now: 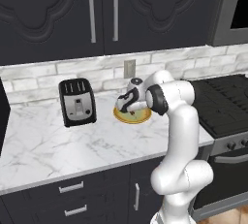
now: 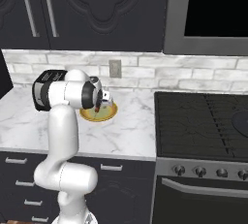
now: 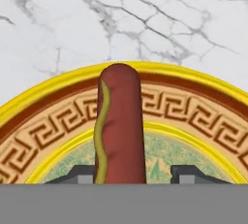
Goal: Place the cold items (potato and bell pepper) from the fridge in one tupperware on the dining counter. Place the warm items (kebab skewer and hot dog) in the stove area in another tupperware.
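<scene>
We see a smooth, shiny red-brown hot dog (image 3: 119,126) with a yellow stripe. The plate (image 3: 203,116) looks like glossy painted china with a gold rim. The counter (image 1: 43,140) is smooth white marble. The toaster (image 1: 76,102) is black with shiny metal. The stove (image 2: 203,121) looks dull and dark.

The white arm (image 1: 181,136) rises from its base, bends at the elbow and reaches forward and down. The wrist is turned so that the gripper (image 3: 131,173) points downward. In the hand view the two dark finger tips (image 3: 186,172) stand apart, one on each side, and the jaws are not fully closed.
</scene>
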Tool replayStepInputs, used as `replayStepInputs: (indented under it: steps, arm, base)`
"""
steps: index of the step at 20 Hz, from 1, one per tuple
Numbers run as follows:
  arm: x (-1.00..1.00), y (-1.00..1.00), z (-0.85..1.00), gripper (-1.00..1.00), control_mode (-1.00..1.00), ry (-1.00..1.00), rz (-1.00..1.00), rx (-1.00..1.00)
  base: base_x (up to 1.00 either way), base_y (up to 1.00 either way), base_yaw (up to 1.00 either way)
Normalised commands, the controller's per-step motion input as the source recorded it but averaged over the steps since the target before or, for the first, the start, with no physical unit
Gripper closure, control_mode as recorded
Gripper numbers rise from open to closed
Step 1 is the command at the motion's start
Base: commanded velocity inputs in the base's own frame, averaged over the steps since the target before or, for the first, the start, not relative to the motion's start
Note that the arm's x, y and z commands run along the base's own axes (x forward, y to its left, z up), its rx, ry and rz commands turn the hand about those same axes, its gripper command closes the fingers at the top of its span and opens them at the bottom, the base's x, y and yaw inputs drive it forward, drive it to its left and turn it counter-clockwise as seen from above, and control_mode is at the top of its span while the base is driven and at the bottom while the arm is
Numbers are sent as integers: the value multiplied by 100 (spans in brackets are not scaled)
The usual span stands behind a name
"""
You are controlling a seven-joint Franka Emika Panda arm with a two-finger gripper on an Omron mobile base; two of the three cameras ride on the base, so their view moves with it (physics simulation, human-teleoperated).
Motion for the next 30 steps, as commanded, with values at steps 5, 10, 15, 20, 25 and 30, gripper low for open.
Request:
replayStepInputs:
  steps: [5, 10, 15, 20, 25, 30]
  arm:
    - [-13, 0, -41, 100, -100, 5, 0, 18]
    - [-23, 0, -13, 100, -100, 0, 0, 10]
    - [-38, -1, 6, 100, -100, -4, -1, 5]
    - [-45, -28, 70, 100, -100, -13, -23, 0]
    - [-49, -31, 84, 100, -100, -21, -44, 3]
    - [-68, -65, 96, 100, -100, -7, -33, 2]
  base:
    - [0, 0, 0]
    - [0, 0, 0]
    - [0, 0, 0]
    - [0, 0, 0]
    - [0, 0, 0]
    - [0, 0, 0]
